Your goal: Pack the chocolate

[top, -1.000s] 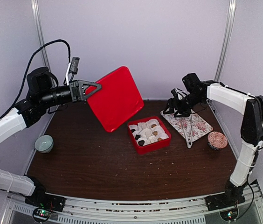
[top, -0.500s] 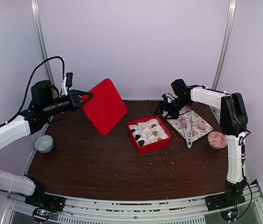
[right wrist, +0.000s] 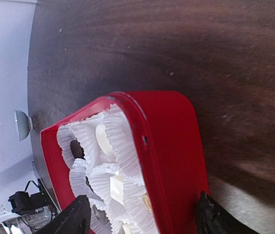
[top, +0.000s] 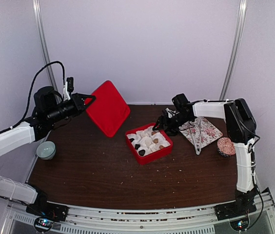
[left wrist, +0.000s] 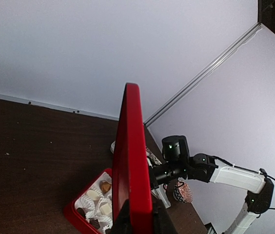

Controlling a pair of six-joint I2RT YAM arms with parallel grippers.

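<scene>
A red box point(top: 153, 155) lined with white paper cups sits mid-table. It holds several chocolates point(top: 141, 152), some dark, some tan. My right gripper point(top: 162, 124) is at the box's far right corner. In the right wrist view its jaws point(right wrist: 142, 217) stand wide open, straddling the box's wall point(right wrist: 171, 146): one finger point(right wrist: 76, 217) over the cups, the other outside. A dark chocolate point(right wrist: 76, 148) shows in a cup. My left gripper point(top: 89, 99) is shut on the red lid point(top: 107, 108) and holds it on edge above the table's back left. The lid point(left wrist: 131, 161) fills the left wrist view's middle.
A patterned paper sheet point(top: 203, 131) lies at the right, with a pair of tongs on it. A round patterned bowl point(top: 226, 146) sits near the right edge. A small pale bowl point(top: 46, 149) sits at the left edge. Walls close in the back and sides.
My right gripper has moved left from the patterned sheet to the box, and the box has slid left and turned. The lid has turned more edge-on in the left gripper.
</scene>
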